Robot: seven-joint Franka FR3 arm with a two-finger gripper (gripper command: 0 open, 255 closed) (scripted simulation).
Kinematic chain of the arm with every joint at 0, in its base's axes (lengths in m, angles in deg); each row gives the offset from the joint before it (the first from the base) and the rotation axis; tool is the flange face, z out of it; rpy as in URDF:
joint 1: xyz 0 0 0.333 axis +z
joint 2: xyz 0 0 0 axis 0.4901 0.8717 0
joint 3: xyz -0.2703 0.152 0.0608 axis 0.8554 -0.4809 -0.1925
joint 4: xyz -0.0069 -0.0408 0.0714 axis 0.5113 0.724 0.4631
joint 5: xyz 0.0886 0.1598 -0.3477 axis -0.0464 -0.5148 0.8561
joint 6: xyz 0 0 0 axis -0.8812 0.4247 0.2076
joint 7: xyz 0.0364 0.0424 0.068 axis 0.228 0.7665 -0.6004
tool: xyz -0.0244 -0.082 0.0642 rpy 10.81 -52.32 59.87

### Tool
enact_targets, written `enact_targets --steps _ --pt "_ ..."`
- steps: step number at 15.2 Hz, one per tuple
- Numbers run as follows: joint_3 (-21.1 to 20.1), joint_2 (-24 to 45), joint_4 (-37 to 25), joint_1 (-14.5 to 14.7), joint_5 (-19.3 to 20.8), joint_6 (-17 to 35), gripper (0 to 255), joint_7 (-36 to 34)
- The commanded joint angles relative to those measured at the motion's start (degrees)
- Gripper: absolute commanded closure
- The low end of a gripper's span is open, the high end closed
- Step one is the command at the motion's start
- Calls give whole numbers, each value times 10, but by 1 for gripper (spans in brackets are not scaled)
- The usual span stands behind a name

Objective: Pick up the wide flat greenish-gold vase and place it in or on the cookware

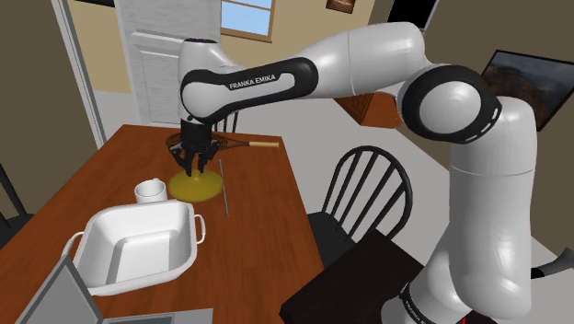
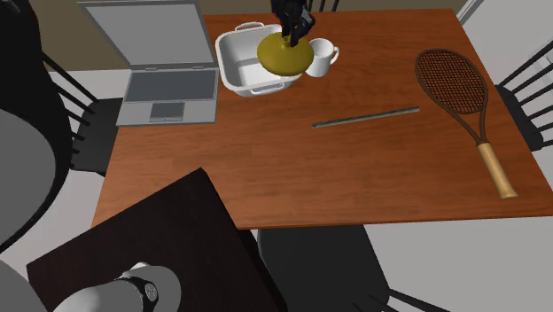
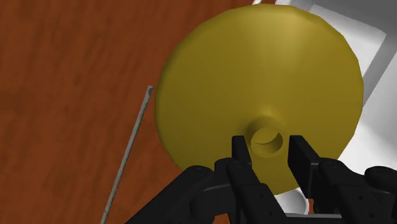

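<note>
Greenish-gold vase [image 3: 254,76], wide and flat, is hanging under the black gripper [image 1: 193,168]. Jaws are pinching its short neck, with one of the fingers [image 3: 240,162] sitting on each side of the round mouth in the wrist view. Vase is staying level and looks to be riding a little off the wooden table [image 2: 310,177], though the gap underneath is hard to tell.

In the shoulder view it is sitting just beside a white mug [image 1: 150,191], by the far edge of the white two-handled cooking dish [image 1: 103,244]. In the second exterior view its disc is overlapping the dish's rim on that view's right and touching the mug's outline. In the wrist view part of the dish is showing past the vase's edge.

White arm [image 1: 368,55] is reaching across from the stand side, with the hand pointing straight down.

Thin grey rod [image 2: 365,117] is lying flat on the table near the vase, apart from it. Brown racket [image 2: 452,84] with a pale handle is lying beyond the rod, well apart from the dish. Open grey laptop [image 2: 168,80] is sitting just beside the dish on the side opposite the mug. Black spindle-back chair [image 1: 363,189] is standing at the table edge
</note>
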Motion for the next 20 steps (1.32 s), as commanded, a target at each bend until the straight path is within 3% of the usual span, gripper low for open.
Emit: enact_targets --steps 1,8,10,11,20 --pt "-3 27 -50 21 8 -23 255 -24" --pt "-7 136 -241 100 35 -105 255 -92" --pt "-6 182 -324 127 42 -141 255 -107" --pt "-4 226 -403 149 48 -176 255 -116" --pt "-3 220 -322 141 49 -102 255 -120"
